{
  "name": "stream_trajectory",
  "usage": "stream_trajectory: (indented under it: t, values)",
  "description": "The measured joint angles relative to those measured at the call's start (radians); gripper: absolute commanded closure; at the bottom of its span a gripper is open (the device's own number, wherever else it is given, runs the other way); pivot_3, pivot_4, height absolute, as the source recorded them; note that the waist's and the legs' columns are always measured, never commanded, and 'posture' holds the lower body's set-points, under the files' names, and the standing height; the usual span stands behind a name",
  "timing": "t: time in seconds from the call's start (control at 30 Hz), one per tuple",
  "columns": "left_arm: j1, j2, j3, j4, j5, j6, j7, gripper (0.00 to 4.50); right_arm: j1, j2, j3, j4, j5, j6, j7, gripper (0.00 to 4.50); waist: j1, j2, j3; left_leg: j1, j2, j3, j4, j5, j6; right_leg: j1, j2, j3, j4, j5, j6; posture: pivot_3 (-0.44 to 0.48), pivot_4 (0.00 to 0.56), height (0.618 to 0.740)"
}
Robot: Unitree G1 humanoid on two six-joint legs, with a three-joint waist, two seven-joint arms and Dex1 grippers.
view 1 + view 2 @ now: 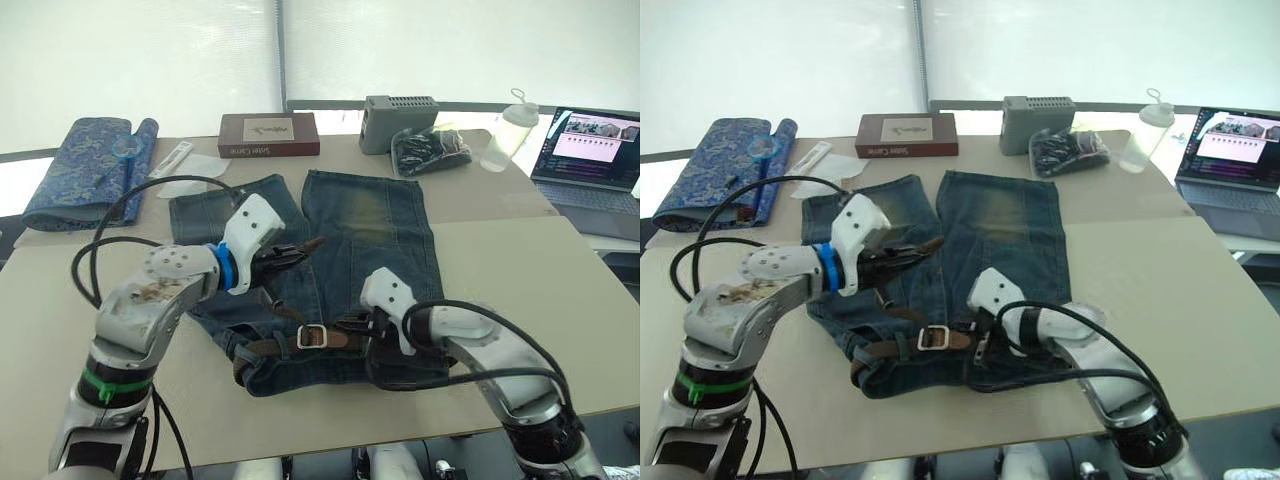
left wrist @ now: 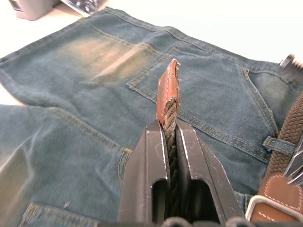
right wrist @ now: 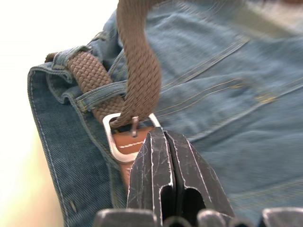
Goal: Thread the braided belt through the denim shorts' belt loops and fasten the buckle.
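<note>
braided belt [image 3: 139,71] passes through buckle [image 3: 124,137], left gripper [image 2: 171,135] pinching its tip.

One denim shorts [image 1: 365,250], one braided belt [image 3: 139,71], one buckle [image 1: 312,336], two hands, left [image 1: 300,252], right [image 1: 352,324]

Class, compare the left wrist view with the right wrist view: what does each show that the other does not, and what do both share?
Left wrist only: the left claw pinching the dark-brown woven braided belt just below its smooth leather tip. Right wrist only: the belt passing through the silver metal frame buckle, its prong across the weave, with the right claw shut beside it. Both: the dark blue denim shorts.
</note>
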Motion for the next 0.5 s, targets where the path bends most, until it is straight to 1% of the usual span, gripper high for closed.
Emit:
stream_trajectory:
  t: [0.13, 0.23, 0.33, 0.5]
  values:
    - [0.054, 0.009, 0.056, -0.022, -0.037, 0.001, 0.008, 4.50, -0.025, 0.017, 0.066, 0.089, 0.020, -0.049, 0.026, 4.45, 0.002, 0.000, 0.000, 0.000, 0.000, 0.000, 0.000, -0.002, -0.003, 0.000, 0.000, 0.000, 0.000, 0.000, -0.001, 0.000, 0.150, 0.709]
    - [0.078, 0.013, 0.100, -0.028, -0.052, 0.001, 0.024, 4.50, -0.062, 0.026, 0.085, 0.161, 0.019, -0.094, 0.035, 4.45, 0.002, 0.000, 0.000, 0.000, 0.000, 0.000, 0.000, -0.004, -0.007, 0.001, 0.000, 0.000, 0.000, -0.001, -0.001, 0.000, 0.150, 0.709]
    - [0.110, 0.018, 0.133, -0.035, -0.069, -0.002, 0.035, 4.50, -0.094, 0.040, 0.116, 0.230, 0.014, -0.141, 0.050, 4.45, 0.001, 0.000, 0.000, 0.000, 0.000, 0.000, 0.000, -0.004, -0.006, 0.000, 0.000, 0.000, 0.000, 0.000, 0.000, 0.000, 0.150, 0.709]
    - [0.188, 0.033, 0.156, -0.036, -0.070, -0.038, 0.042, 4.50, -0.110, 0.036, 0.135, 0.289, 0.004, -0.200, 0.074, 4.45, -0.001, 0.000, 0.000, 0.000, 0.001, 0.000, 0.000, -0.003, -0.006, 0.000, 0.001, 0.000, 0.000, 0.000, 0.000, 0.000, 0.150, 0.709]
